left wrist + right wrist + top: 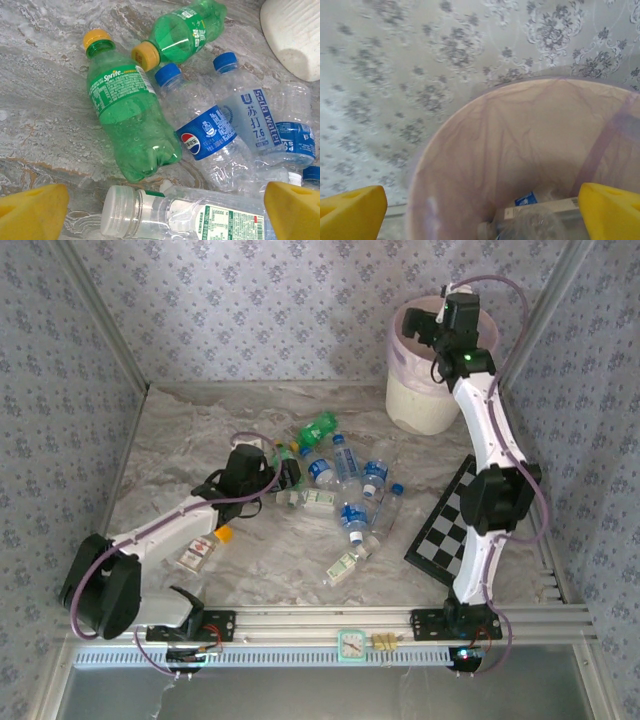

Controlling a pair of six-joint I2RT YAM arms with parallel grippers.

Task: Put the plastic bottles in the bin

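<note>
- bin (425,405): round cream tub, thin pink liner, far right corner; right gripper (432,328) above its mouth, jaws apart, empty.
- plastic bottles (345,485): glossy, crinkly, heaped mid-table.
- left gripper (165,212): jaws apart, straddling clear pale-label bottle (185,217); looks like the pick step, next needs lowering and closing.

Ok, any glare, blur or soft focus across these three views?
Top external: hazy and washed out, round cream-white bin pale. Left wrist: sharp, glints on the green plastic Sprite bottle. Right wrist: soft, translucent pink bag liner blurred.
</note>
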